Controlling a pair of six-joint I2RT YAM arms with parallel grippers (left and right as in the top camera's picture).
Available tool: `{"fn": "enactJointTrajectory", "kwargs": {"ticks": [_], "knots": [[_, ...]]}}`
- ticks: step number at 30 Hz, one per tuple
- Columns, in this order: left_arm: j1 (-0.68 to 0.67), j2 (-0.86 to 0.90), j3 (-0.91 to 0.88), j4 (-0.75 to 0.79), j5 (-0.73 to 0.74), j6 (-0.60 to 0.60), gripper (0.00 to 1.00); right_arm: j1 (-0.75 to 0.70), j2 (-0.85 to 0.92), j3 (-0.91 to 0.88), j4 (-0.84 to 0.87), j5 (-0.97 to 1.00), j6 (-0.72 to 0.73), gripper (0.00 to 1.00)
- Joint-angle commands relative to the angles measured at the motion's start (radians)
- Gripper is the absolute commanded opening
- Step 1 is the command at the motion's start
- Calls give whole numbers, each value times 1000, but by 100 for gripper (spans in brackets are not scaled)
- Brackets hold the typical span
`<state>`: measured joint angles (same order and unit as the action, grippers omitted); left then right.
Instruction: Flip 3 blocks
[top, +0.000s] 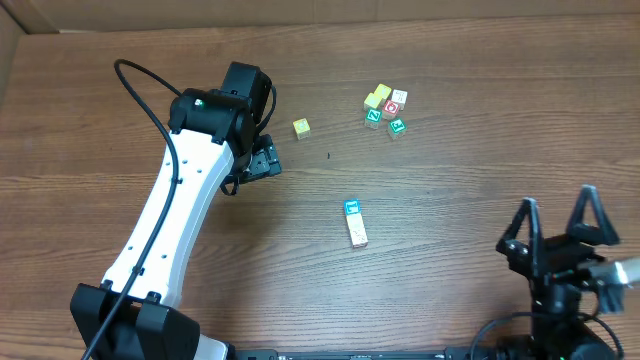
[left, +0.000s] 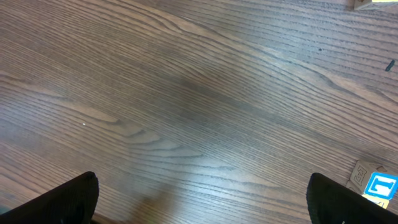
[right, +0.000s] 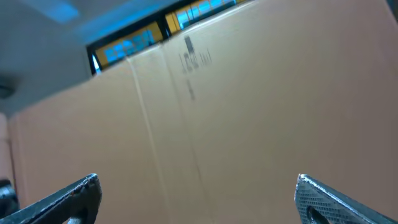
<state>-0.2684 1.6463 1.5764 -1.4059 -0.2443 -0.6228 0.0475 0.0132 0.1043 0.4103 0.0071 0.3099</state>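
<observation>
Blocks (top: 357, 232), overhead: several small wooden cubes lie on the table, free of both pincers.
Overhead, pair: the whitish wooden cube with a teal top face (top: 352, 208) sits near the table's middle, touching the cream wooden cube (top: 358, 238) at its 6 o'clock.
Overhead, single: the yellow-and-cream wooden cube (top: 301, 128) stands alone at 11 o'clock from the pair.
Overhead, surface: brown wood-grain table (top: 450, 190), with a tan cardboard wall (top: 500, 15) along its 12 o'clock edge.
Overhead, left pincer (top: 265, 160): black, on the white left arm (top: 175, 220), over bare table at 10 o'clock from the pair and well apart from it.
Overhead, right pincer (top: 556, 222): at the table's 4 o'clock, fingers spread wide, nothing between them.
Overhead, writing: a tight cluster of cubes (top: 386, 110) with yellow, white, red and green faces lies at 1 o'clock from the pair. Its letters are too small to read.
Left wrist, surface: wood grain fills the view, with a soft shadow at the centre.
Left wrist, pincer: black fingertips stand in both bottom corners, fully apart, with only bare table between them. It holds and touches nothing.
Left wrist, writing: the teal-faced cube shows at 4 o'clock, just beside one fingertip. Its white-on-blue mark is unreadable.
Right wrist, room: blurred cardboard fills the view, with blue-lit strips (right: 134, 43) at 11 o'clock.
Right wrist, pincer: grey metal fingertips in both bottom corners, wide apart and empty.
Right wrist, writing: faint dark print on the cardboard, illegible.
</observation>
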Motion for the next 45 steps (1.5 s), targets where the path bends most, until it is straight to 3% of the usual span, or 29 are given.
{"fn": "enactJointTrajectory", "kwargs": {"ticks": [1, 8, 15, 19, 45], "knots": [[-5, 9, -3, 1, -18, -13, 100, -4, -10, -83, 27, -2, -4, 100], [-5, 9, -3, 1, -18, -13, 100, -4, -10, -97, -150, -63, -169, 100], [-5, 9, -3, 1, -17, -13, 99, -4, -10, -97, -477, -103, -403, 100], [-5, 9, -3, 1, -18, -13, 100, -4, -10, -97, -486, -116, -534, 100], [-5, 9, -3, 1, -18, -13, 100, -4, -10, -97, -486, -114, -509, 100]]}}
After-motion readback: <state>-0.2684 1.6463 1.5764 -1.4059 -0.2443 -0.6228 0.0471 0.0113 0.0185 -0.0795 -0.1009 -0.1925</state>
